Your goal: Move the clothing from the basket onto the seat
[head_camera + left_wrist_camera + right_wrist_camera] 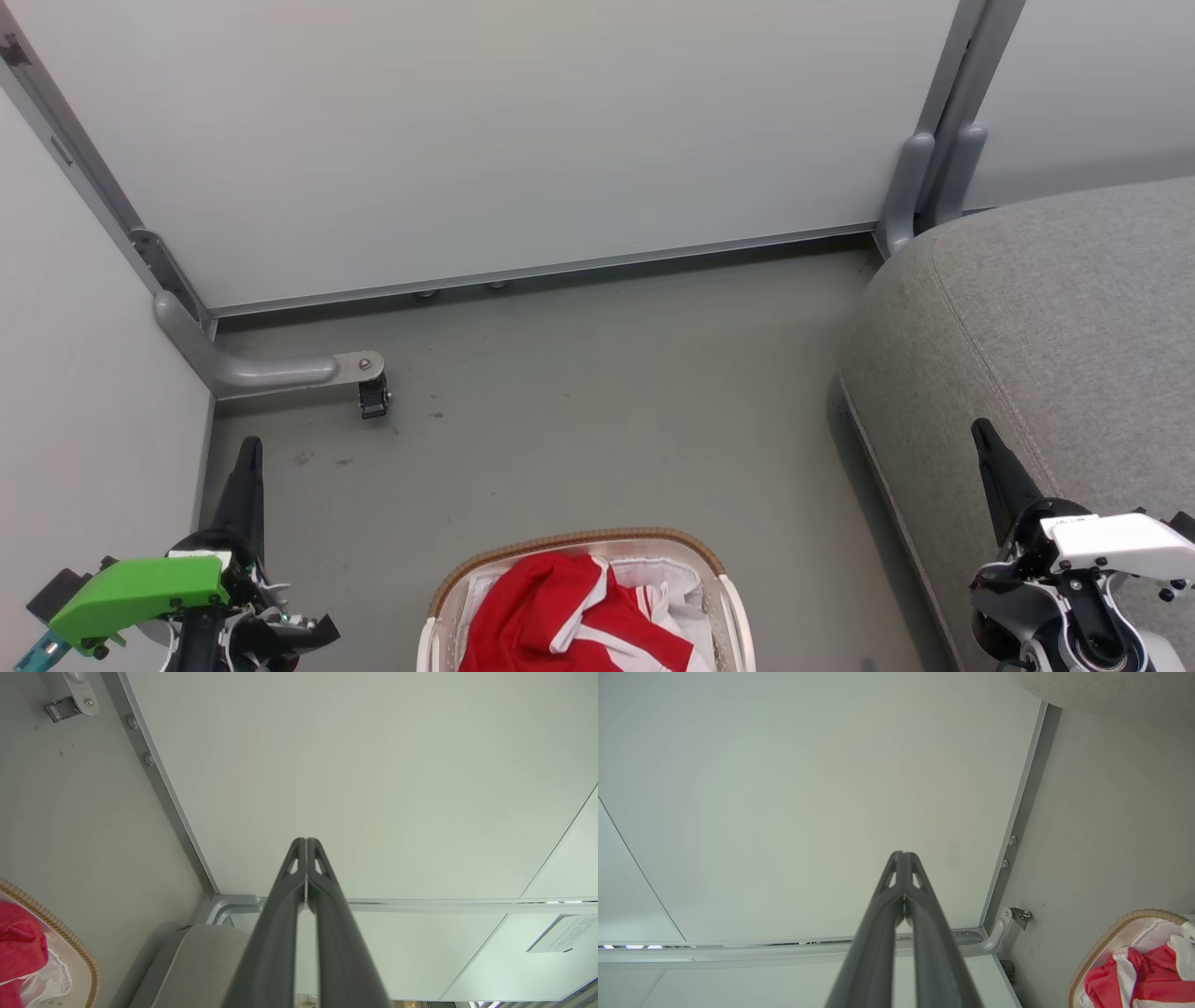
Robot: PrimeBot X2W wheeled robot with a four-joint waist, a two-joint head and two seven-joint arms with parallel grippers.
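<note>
Head view looks down on a grey floor walled by white partition panels. At the middle of the bottom edge stands the basket, its brown woven rim and white perforated wall cut off by the frame. The clothing lies inside it, a crumpled red heap with white panels. It rests on the white liner cloth, which shows at the heap's right. It may be more than one garment, but the folds do not let me tell. The seat, a grey upholstered sofa cushion with a stitched seam, takes up the right side, apart from the basket with a strip of floor between them.

The left gripper hangs at the lower left over the floor, beside the left panel, its two dark fingers pressed together and holding nothing. The right gripper sits at the lower right above the seat's edge, likewise closed tip to tip and empty. In both wrist views each pair of fingers meets at the tips, pointing at a white panel. A grey metal foot with a small black caster stands on the floor at the left, well apart from the basket.
</note>
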